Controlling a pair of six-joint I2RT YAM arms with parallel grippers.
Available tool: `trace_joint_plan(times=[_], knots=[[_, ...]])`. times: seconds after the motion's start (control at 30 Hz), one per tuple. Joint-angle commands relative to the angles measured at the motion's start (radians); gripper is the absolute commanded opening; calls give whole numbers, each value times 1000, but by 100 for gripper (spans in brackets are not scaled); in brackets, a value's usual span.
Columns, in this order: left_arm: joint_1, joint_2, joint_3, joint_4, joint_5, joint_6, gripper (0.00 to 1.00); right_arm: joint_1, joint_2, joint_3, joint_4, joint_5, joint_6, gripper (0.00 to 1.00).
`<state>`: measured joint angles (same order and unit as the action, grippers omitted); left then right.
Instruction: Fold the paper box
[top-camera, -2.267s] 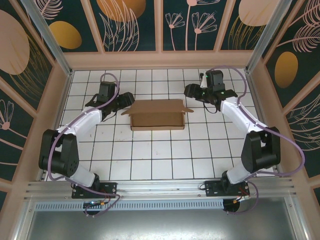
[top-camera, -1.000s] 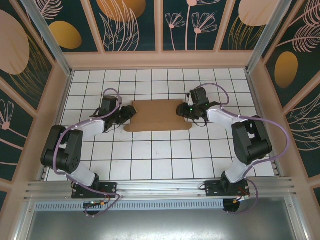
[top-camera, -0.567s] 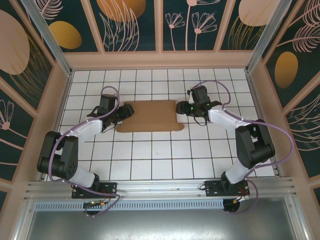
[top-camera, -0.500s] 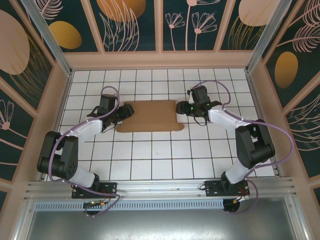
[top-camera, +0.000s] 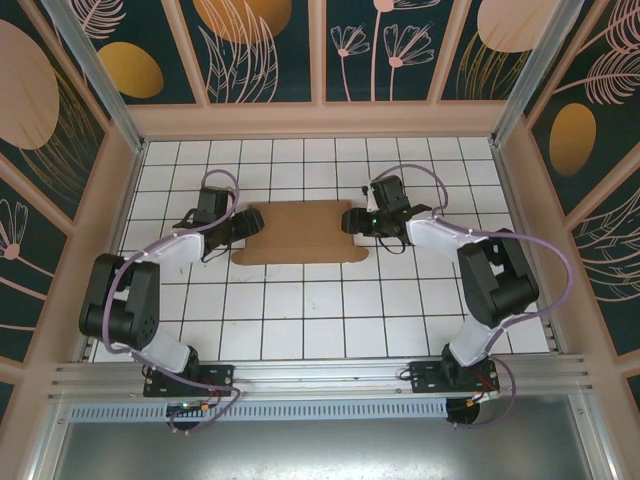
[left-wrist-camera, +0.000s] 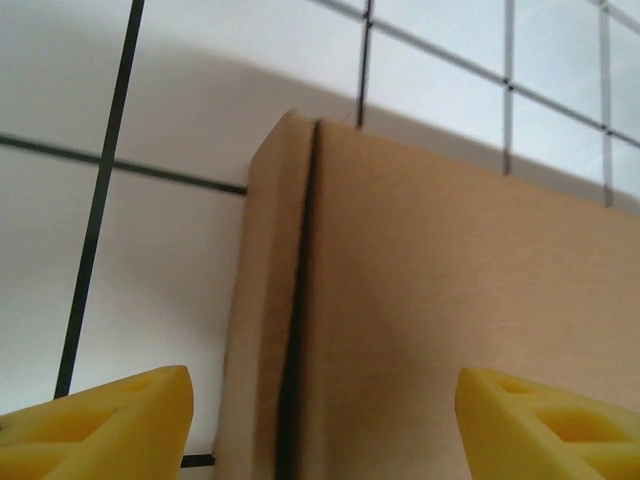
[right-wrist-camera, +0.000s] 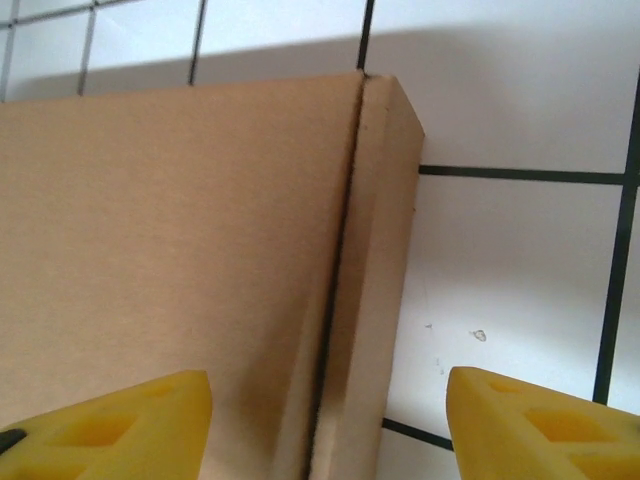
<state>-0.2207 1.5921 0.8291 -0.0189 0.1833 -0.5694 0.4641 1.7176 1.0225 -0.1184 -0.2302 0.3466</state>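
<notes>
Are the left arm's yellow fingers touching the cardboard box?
Cannot tell. Left wrist view: one of the left fingers clears the paper box; the other overlaps its top, contact hidden.

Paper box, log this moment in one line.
paper box: lid down, on table | left gripper: open over left end | right gripper: open over right end

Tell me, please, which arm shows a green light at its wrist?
The right arm, right of the paper box; the left arm has a plain black wrist.
</notes>
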Motion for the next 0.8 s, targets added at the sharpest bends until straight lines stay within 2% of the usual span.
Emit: trace_joint_plan(times=[0.0,0.17,0.27,0.3,0.4,0.5,0.6,0.67,0.77], knots=[[3,66,-43,44,18,-48,66,13,64,-31,18,42,-1,59],[4,149,-99,102,40,-102,56,15,115,-77,33,66,11,49],[3,138,-78,95,51,-83,50,17,61,-106,55,45,0,48],[3,128,-62,86,59,-68,51,13,23,-119,70,30,-6,50],[3,128,-4,71,128,-20,55,-4,-69,-139,121,-35,-5,67],[4,128,30,132,259,9,58,-61,-137,-178,209,-129,41,70],[4,174,99,90,343,41,61,-99,-179,-214,265,-123,57,71],[3,156,100,93,336,60,63,-126,-179,-221,265,-127,64,74],[4,128,90,77,238,104,64,-165,-177,-249,291,-153,89,77]])
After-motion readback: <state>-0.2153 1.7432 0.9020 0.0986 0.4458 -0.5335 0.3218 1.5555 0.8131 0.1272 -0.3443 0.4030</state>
